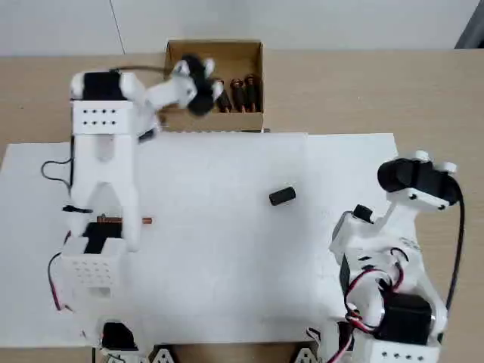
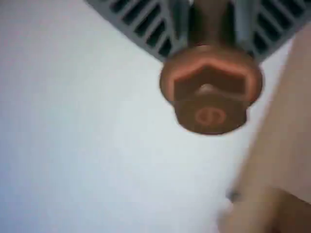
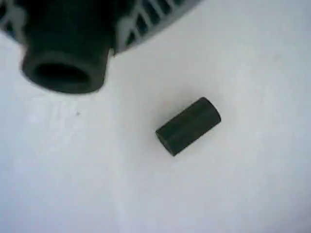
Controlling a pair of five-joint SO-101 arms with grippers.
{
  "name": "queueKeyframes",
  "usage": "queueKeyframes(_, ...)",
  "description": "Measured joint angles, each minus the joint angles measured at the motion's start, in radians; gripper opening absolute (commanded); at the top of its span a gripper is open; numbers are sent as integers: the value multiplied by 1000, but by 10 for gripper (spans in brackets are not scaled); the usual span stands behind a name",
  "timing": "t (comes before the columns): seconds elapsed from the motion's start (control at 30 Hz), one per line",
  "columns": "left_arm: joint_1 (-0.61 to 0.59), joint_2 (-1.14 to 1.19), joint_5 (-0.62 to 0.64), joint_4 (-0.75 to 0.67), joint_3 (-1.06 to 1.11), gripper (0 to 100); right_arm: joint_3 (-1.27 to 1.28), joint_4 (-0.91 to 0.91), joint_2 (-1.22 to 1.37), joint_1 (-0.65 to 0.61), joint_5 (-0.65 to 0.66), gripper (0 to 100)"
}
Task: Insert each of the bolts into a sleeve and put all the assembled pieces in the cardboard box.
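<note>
**Over the box with a bolt, over the sheet with a sleeve**

From the high view: left claw (image 1: 198, 85) at the far left, above the left part of the open cardboard box (image 1: 253, 51), blocking sight of that corner. Inside the box, toward its right, several assembled pieces (image 1: 240, 94) side by side. Nearer, on the white sheet (image 1: 227, 265), a loose sleeve (image 1: 282, 196) on its side, right of centre, well apart from both arms. Farther left, a spare bolt (image 1: 145, 221), partly hidden behind the left arm. Right arm folded at the near right, right claw (image 1: 360, 216) low over the sheet's right part.

From the left wrist view: clenched on a copper bolt (image 2: 211, 94), hex head toward the camera, shank between ribbed grey fingers (image 2: 141, 22).

From the right wrist view: grasping a black gripped sleeve (image 3: 65, 63), open end toward the camera. Beyond it, the loose sleeve flat on the sheet, apart from the claw.
</note>
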Motion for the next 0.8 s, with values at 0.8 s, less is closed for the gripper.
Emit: queueKeyframes(0.8,322,-666,856,11,-34,5,15,72,-209,-232,244,2)
